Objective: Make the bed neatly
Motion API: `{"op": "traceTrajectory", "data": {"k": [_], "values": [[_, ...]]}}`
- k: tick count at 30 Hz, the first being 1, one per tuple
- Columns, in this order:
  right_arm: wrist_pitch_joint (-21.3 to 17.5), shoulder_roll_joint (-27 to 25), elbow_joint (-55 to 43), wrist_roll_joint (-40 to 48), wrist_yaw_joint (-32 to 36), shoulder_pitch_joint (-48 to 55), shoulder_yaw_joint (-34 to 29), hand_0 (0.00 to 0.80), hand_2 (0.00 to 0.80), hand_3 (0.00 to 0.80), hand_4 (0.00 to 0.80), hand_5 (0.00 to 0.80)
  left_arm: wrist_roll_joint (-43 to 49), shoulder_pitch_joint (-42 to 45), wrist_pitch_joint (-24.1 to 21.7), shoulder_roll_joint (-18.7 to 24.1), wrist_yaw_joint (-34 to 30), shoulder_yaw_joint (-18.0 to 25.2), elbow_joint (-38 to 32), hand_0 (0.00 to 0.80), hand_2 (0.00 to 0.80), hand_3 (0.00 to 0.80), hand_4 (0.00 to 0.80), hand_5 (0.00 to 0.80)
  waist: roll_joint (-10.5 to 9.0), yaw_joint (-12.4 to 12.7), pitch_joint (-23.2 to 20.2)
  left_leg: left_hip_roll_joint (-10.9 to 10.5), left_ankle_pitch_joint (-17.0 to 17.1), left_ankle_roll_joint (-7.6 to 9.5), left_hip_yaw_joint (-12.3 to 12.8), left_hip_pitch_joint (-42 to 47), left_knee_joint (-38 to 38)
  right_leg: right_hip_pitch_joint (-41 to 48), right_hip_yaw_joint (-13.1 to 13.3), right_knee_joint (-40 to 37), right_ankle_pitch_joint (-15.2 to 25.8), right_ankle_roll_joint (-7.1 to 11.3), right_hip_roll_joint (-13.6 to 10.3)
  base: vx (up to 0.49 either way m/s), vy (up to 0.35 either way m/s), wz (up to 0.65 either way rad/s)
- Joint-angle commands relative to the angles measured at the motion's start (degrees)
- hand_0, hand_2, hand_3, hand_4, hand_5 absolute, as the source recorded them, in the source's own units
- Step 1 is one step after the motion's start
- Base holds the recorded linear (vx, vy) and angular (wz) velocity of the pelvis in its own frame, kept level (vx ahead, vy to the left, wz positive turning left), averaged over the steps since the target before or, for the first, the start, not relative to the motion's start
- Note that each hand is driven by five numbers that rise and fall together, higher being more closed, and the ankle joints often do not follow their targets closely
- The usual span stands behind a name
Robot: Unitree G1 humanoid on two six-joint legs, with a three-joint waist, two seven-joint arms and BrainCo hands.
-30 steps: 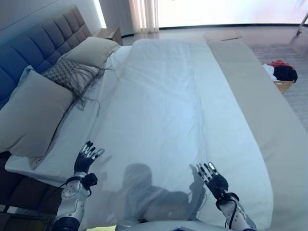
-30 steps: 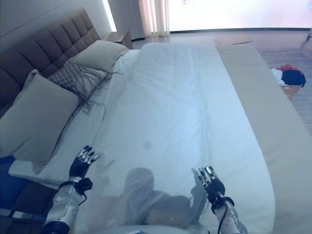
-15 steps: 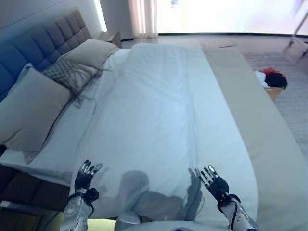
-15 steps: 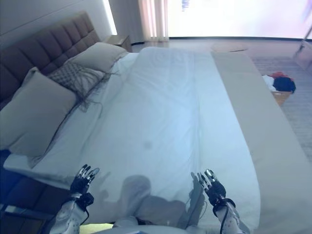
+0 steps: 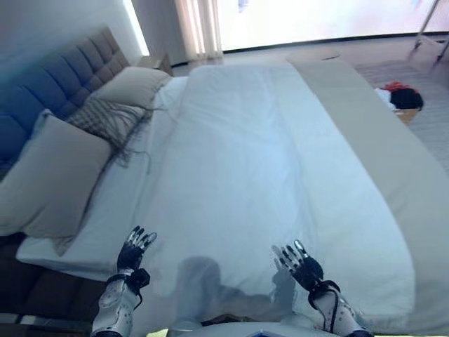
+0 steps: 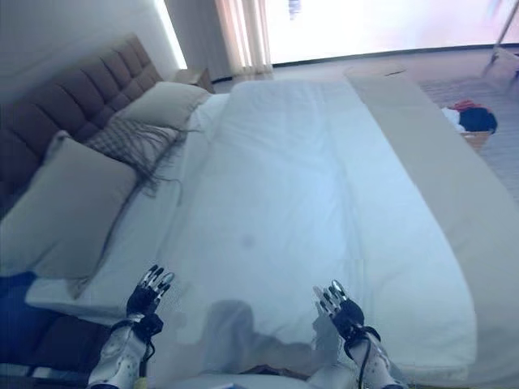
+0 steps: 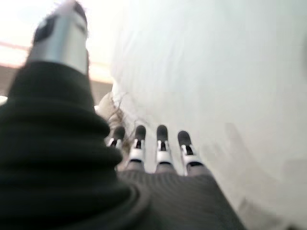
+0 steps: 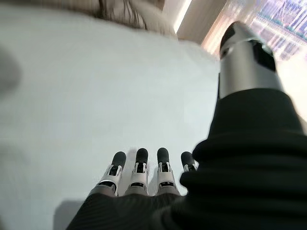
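A white duvet (image 5: 259, 161) lies spread flat over the bed, with a beige blanket (image 5: 393, 168) along its right side. Several beige pillows (image 5: 49, 175) and a fringed cushion (image 5: 105, 119) lie by the padded headboard (image 5: 56, 91) on the left. My left hand (image 5: 133, 247) is open and empty, held above the near left edge of the duvet. My right hand (image 5: 298, 260) is open and empty above the near middle of the duvet. Both wrist views show straight fingers (image 7: 160, 143) over the white cloth (image 8: 72, 96), holding nothing.
A basket with red, white and dark clothes (image 5: 401, 98) stands on the floor at the far right. A nightstand (image 5: 156, 62) stands by the headboard at the far end. Curtains (image 5: 200, 28) hang at the bright window beyond the bed.
The camera has shifted, so the whole scene sits a little differently. Both hands stay open above the near edge of the duvet; the left hand has dropped slightly.
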Motion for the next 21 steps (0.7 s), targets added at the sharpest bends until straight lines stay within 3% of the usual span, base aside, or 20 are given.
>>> {"op": "traceTrajectory", "data": {"k": [1,2,3,4,6,7,8,9,11,15,16,17,21], "values": [[0.46,2.28,-4.59,1.11,3.96,-3.66,-0.71,0.0,0.0,0.0,0.0,0.0,2.75,-2.21,-2.53,7.38,3.98,3.83,-7.66,0.0,0.0,0.0,0.0,0.0,-1.34,1.27,2.51,-1.43,-5.47,7.54,-0.91,-1.56,6.47,-0.9,0.67,-16.06,30.55,0.87,0.11,-0.128,0.495,-0.6],[0.75,2.4,-4.25,0.41,4.4,-3.67,-0.75,0.0,0.0,0.0,0.0,0.0,2.18,-2.82,-2.51,7.52,4.55,3.54,-7.28,0.0,0.0,0.0,0.0,0.0,-0.98,0.97,2.38,-1.94,-5.16,8.03,-0.64,-1.73,5.94,-1.63,1.74,-15.23,29.81,0.54,0.89,-0.177,0.482,-0.62],[1.01,2.3,-4.55,0.36,6.1,-2.71,-0.47,0.0,0.0,0.0,0.0,0.0,2.87,-3.68,-3.06,7.35,4.84,3.55,-6.0,0.0,0.0,0.0,0.0,0.0,-0.19,0.42,1.85,-3.29,-3.37,9.41,-0.68,-2.9,4.61,-1.27,2.87,-11.17,25.01,-0.95,4.24,-0.154,0.404,-0.48],[1.04,2.26,-4.58,0.35,6.31,-2.63,-0.46,0.0,0.0,0.0,0.0,0.0,2.96,-3.72,-3.15,7.31,4.89,3.55,-5.87,0.0,0.0,0.0,0.0,0.0,-0.15,0.42,1.79,-3.35,-3.24,9.47,-0.59,-2.96,4.51,-1.29,2.85,-10.66,24.64,-1.05,4.47,-0.169,0.429,-0.31],[0.75,1.92,-4.14,-0.12,8.1,-1.53,0.48,0.0,0.0,0.0,0.0,0.0,3.28,-4.58,-3.41,7.12,6.04,3.42,-4.27,0.0,0.0,0.0,0.0,0.0,0.16,0.7,0.8,-3.97,-0.92,10.74,0.1,-3.03,1.95,-0.24,1.06,-5.45,22.04,-2.88,7.66,-0.117,0.267,-0.22],[-0.03,1.79,-3.98,0.06,7.79,-1.28,1.18,0.0,0.0,0.0,0.0,0.0,3.7,-5.09,-3.15,6.83,6.57,3.02,-3.85,0.0,0.0,0.0,0.0,0.0,0.03,1.07,0.38,-4.3,-0.16,11.14,-0.4,-3.03,1.17,0.61,0.64,-4.57,21.12,-3.57,8.71,-0.053,0.162,-0.22],[-0.81,1.78,-3.63,0.32,7.66,-1.32,1.76,0.0,0.0,0.0,0.0,0.0,4.45,-5.42,-2.72,6.55,6.95,2.78,-3.6,0.0,0.0,0.0,0.0,0.0,0.02,1.67,-0.13,-4.48,-0.58,11.16,-1.88,-2.52,0.5,2.06,1.1,-3.04,18.69,-3.15,10.16,-0.12,0.044,-0.07],[-1.9,2.1,-3.26,0.72,7.21,-1.8,2.46,0.0,0.0,0.0,0.0,0.0,5.1,-5.96,-2.14,6.24,7.13,2.48,-3.35,0.0,0.0,0.0,0.0,0.0,-0.58,2.45,-0.63,-4.68,1.42,11.59,-1.98,-3.57,-0.03,3.5,-0.51,-4.36,18.96,-4.82,11.11,-0.12,-0.02,0.07],[-3.38,2.65,-2.92,1.18,6.65,-2.69,3.57,0.0,0.0,0.0,0.0,0.0,5.72,-6.78,-1.46,5.96,7.15,1.81,-2.76,0.0,0.0,0.0,0.0,0.0,-1.53,3.39,-1.26,-5.07,2.26,11.76,-3.07,-3.42,-1.39,5.18,-1.77,-5.77,19.61,-4.71,11.91,-0.144,-0.09,0.19],[-1.91,3.08,-2.56,0.3,5.07,-4.67,4.41,0.0,0.0,0.0,0.0,0.0,6.62,-8.27,-0.29,6.05,8.46,1.69,-1.26,0.0,0.0,0.0,0.0,0.0,-2.56,4.04,-1.94,-3.08,3.73,9.74,-1.5,-2.42,-3.27,8.22,-5.22,-12.77,17.03,-5.14,14.02,-0.101,-0.152,-0.06],[-0.78,3.01,-2.51,0.04,4.69,-4.88,4.54,0.0,0.0,0.0,0.0,0.0,6.77,-8.77,0.37,6.13,8.94,2.04,-0.8,0.0,0.0,0.0,0.0,0.0,-2.49,3.91,-2.2,-1.76,3.11,8.5,-1.51,-1.62,-3.66,9.32,-5.02,-13.89,14.13,-4.34,14.96,-0.123,-0.213,-0.04],[0.48,2.91,-2.55,-0.29,4.35,-4.81,4.46,0.0,0.0,0.0,0.0,0.0,7.19,-9.15,0.99,6.01,9.44,2.25,-0.44,0.0,0.0,0.0,0.0,0.0,-2.53,3.5,-2.23,-0.18,5.1,7.67,0.1,-2.27,-3.93,10.15,-6.12,-16.26,12.79,-5.35,16.24,-0.104,-0.199,-0.05],[3.76,1.01,-3.43,-0.57,3.39,-3.39,4.69,0.0,0.0,0.0,0.0,0.0,14.72,-9.4,0.75,5.58,11.77,1.43,0.57,0.0,0.0,0.0,0.0,0.0,-2.65,2.79,-1.97,4.2,6.73,4.05,2.83,-3.4,-3.35,14.63,-7.39,-20.06,7.71,-5.01,19.53,-0.075,-0.095,-0.13]]}}
